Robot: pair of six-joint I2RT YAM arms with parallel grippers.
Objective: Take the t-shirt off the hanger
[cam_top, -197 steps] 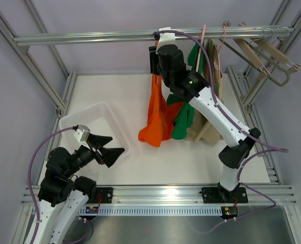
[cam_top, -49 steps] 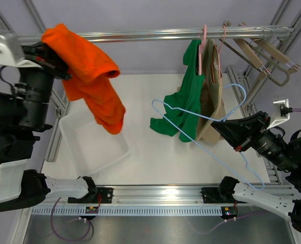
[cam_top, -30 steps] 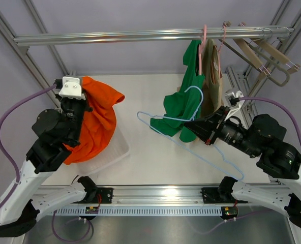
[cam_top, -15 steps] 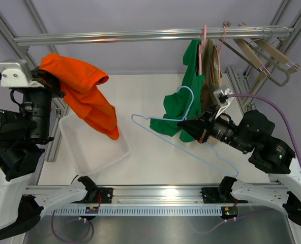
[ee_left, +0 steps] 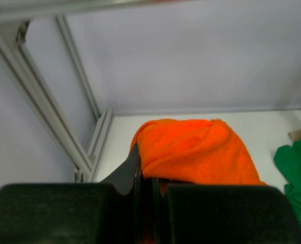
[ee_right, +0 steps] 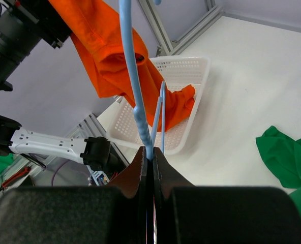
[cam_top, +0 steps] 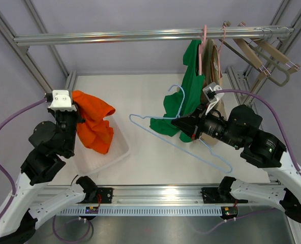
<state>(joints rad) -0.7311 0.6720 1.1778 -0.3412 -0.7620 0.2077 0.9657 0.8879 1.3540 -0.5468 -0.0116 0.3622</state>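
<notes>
On your left, the left jaws are clenched on the orange t-shirt (cam_top: 93,124), which hangs bunched from them with its lower end reaching into the white basket (cam_top: 121,150) at the left side of the bench (cam_top: 140,91). Further right, your right jaws are pinched tight on the bare light-blue hanger (ee_right: 132,81), held above the bench near the green garment (cam_top: 188,86) hanging from the rail (cam_top: 115,36).

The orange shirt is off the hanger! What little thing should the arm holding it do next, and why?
Probably lower a little and open the left claw. It is shut on the orange t-shirt, whose bottom end already droops into the white basket, so letting go should drop it in. The blue hanger in the right claw is bare.
</notes>
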